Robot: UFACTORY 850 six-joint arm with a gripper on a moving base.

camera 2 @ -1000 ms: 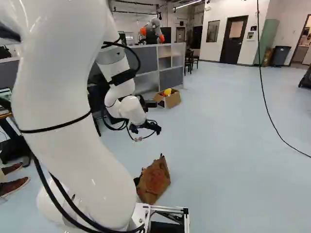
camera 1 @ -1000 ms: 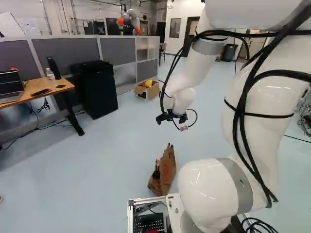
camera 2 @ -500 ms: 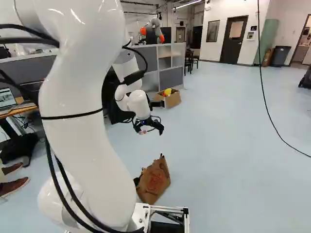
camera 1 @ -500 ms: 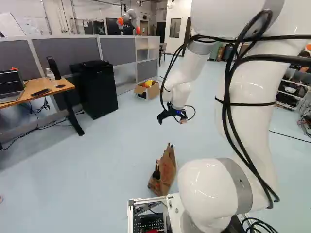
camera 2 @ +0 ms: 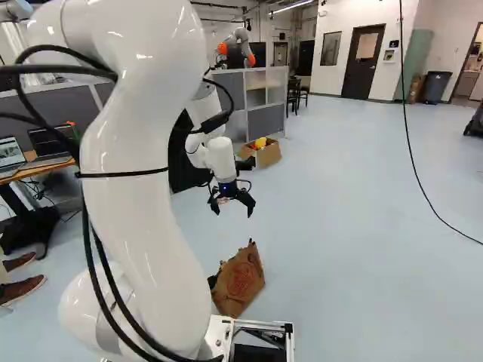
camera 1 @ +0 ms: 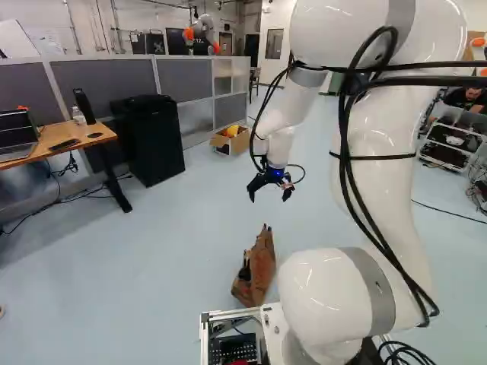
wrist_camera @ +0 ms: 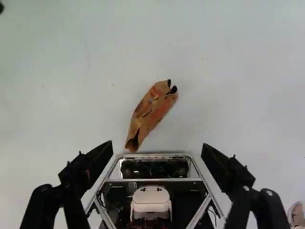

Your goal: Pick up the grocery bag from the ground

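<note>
Brown paper grocery bag (camera 1: pixel 255 270) is on the floor (camera 1: pixel 183 243), right in front of the metal frame (wrist_camera: pixel 151 180) of the base, at the lower middle of both base views. Crumpled, red print on the side.

Gripper (camera 1: pixel 270 196) (wrist_camera: pixel 157 146) is over the floor, beyond and above the bag, well apart from it. Fingers spread wide, nothing between them, pointing down. Wrist view has the bag ahead of the gripper, lying at a slant, one end near the frame. White device (wrist_camera: pixel 151 202) sits inside the frame.

Arm (camera 1: pixel 388 198) goes up from its lowest joint, then reaches forward and down to the gripper. Black cables (camera 1: pixel 344 152) strapped along it.

Surroundings: wooden desk (camera 1: pixel 57 134) at the left of the left base view, laptop (camera 1: pixel 17 125) and bottle (camera 1: pixel 78 116) on top. Black cabinet (camera 1: pixel 148 144) just beside it, against the grey partition (camera 1: pixel 99 74). Open cardboard box (camera 2: pixel 269 155) on the floor near the partition, yellow and red stuff inside. Another robot (camera 2: pixel 241 35) stands behind the partition. Far wall: dark door (camera 2: pixel 364 64), bin (camera 2: pixel 435 87) to its right in the right base view.
</note>
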